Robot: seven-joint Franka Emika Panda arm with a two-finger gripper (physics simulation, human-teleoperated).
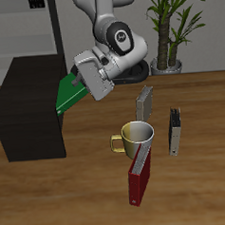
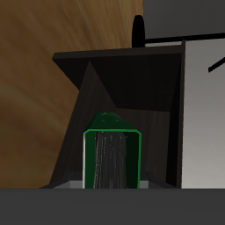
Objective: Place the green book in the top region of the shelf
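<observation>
The green book (image 1: 70, 94) is held in my gripper (image 1: 82, 85), lifted and tilted beside the top edge of the shelf (image 1: 28, 106), the large black-brown cabinet with a flat top. The book's far end is entering the shelf's open side, below its top. In the wrist view the green book (image 2: 112, 158) fills the space between my fingers, and the shelf (image 2: 132, 83) lies ahead with its top edge and side wall showing. The fingertips show on either side of the book.
A dark red book (image 1: 139, 179) stands upright near the table's front edge. A yellow mug (image 1: 135, 138) stands behind it. Two thin grey books (image 1: 145, 104) (image 1: 173, 131) stand upright farther back. A potted plant (image 1: 170, 25) stands at the back.
</observation>
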